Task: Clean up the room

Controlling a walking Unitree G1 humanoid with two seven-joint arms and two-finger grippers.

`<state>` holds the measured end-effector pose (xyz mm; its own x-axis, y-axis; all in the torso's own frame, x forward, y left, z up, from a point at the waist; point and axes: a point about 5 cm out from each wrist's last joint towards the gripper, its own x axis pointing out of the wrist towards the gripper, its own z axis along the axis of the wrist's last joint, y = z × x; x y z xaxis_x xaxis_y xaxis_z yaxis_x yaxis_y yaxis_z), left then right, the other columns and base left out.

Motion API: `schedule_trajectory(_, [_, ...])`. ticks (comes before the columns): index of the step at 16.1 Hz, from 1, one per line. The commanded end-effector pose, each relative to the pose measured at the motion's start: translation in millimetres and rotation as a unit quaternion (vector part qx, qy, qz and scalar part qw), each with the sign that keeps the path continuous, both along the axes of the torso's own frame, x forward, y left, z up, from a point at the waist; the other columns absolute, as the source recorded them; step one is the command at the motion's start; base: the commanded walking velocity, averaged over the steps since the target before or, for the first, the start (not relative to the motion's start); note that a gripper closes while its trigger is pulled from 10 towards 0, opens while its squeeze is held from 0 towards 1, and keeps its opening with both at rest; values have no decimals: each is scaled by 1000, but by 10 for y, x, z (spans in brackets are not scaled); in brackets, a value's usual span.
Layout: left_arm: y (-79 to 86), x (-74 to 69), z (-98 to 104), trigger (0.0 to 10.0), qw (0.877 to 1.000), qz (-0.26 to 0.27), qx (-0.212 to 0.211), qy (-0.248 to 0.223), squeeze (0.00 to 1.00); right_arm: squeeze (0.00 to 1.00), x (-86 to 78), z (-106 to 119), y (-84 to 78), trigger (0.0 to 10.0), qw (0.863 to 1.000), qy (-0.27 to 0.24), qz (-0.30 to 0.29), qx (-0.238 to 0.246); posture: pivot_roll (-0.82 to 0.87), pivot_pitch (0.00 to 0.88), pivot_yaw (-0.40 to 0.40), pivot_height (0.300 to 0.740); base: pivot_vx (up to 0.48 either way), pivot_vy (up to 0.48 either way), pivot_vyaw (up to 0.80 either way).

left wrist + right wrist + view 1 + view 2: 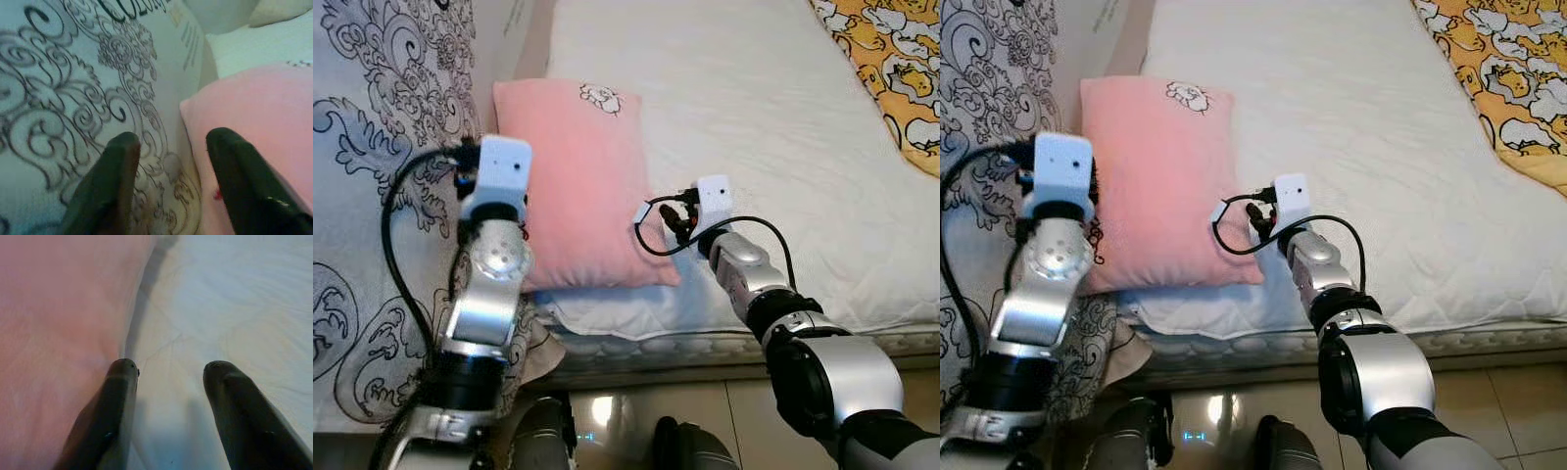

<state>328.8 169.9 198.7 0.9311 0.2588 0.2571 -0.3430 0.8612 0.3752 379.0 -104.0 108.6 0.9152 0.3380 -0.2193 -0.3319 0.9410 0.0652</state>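
A pink pillow (578,186) with a small cartoon print lies on the white mattress (754,117), close to the bed's near left corner. My left gripper (173,137) is open at the pillow's left edge, one finger (239,181) over the pink cloth and the other over swirl-patterned fabric (73,88). My right gripper (171,366) is open at the pillow's right edge, low over the mattress, with one finger (115,406) along the pillow's side. Neither gripper holds anything.
Grey-white fabric with black swirls (372,147) hangs along the left of the bed. A yellow patterned quilt (891,69) lies at the far right of the mattress. The bed's front edge (705,343) runs below my arms, above glossy floor tiles (626,411).
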Motion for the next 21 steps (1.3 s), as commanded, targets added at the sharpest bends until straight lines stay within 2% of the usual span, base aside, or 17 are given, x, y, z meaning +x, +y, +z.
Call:
schedule_trajectory(1, [10,-6,59,10000,1000,-11,3,-2,1000,1000,12,48,-21,10000,1000,-26,-7,0,145,201,-83,740,0,0,0])
schedule_trajectory(3, [43,-43,123,10000,1000,-27,-7,1,1000,1000,58,208,-58,10000,996,-82,-22,1,135,175,-83,740,0,0,0])
schedule_trajectory(4, [82,-132,131,10000,998,-48,-33,20,1000,1000,66,369,-161,10000,987,-154,-40,-8,129,152,-80,740,0,0,0])
schedule_trajectory(5, [107,-196,130,10000,997,-56,-45,26,1000,1000,33,405,-256,10000,982,-183,-54,-11,125,140,-79,740,0,0,0])
schedule_trajectory(6, [116,-212,126,10000,997,-57,-47,28,1000,1000,20,409,-286,10000,980,-190,-60,-11,123,135,-80,740,0,0,0])
schedule_trajectory(8, [109,-321,82,10000,993,-88,-73,36,1000,1000,-141,397,-500,10000,969,-229,-95,-22,118,73,-77,740,0,0,0])
schedule_trajectory(9, [105,-365,63,10000,992,-92,-77,40,1000,1000,-204,400,-550,10000,965,-237,-107,-23,118,73,-77,740,0,0,0])
schedule_trajectory(10, [89,-460,-15,10000,988,-106,-96,53,1000,1000,-367,377,-591,10000,961,-250,-119,-29,111,44,-77,740,0,0,0])
schedule_trajectory(12, [109,-605,-191,10000,982,-109,-130,84,1000,1000,-702,232,-572,10000,961,-244,-126,-30,97,13,-77,740,0,0,0])
schedule_trajectory(13, [103,-659,-237,10000,980,-116,-140,83,1000,1000,-867,92,-585,10000,966,-221,-131,-28,93,3,-75,740,0,0,0])
schedule_trajectory(16, [117,-771,-403,10000,976,-115,-162,93,1000,1000,-1148,-45,-609,10000,971,-200,-132,-25,80,0,-67,740,0,0,0])
schedule_trajectory(17, [122,-956,-634,10000,971,-109,-169,131,1000,1000,-1330,-88,-654,10000,973,-182,-136,-27,58,0,-57,740,0,0,0])
schedule_trajectory(18, [178,-1013,-708,10000,970,-90,-173,142,1000,1000,-1423,-116,-703,10000,974,-170,-143,-34,54,0,-56,740,0,0,0])
schedule_trajectory(21, [248,-913,-715,10000,970,-71,-187,139,1000,1000,-1514,-224,-740,10000,979,-137,-148,-32,45,0,-54,740,0,0,0])
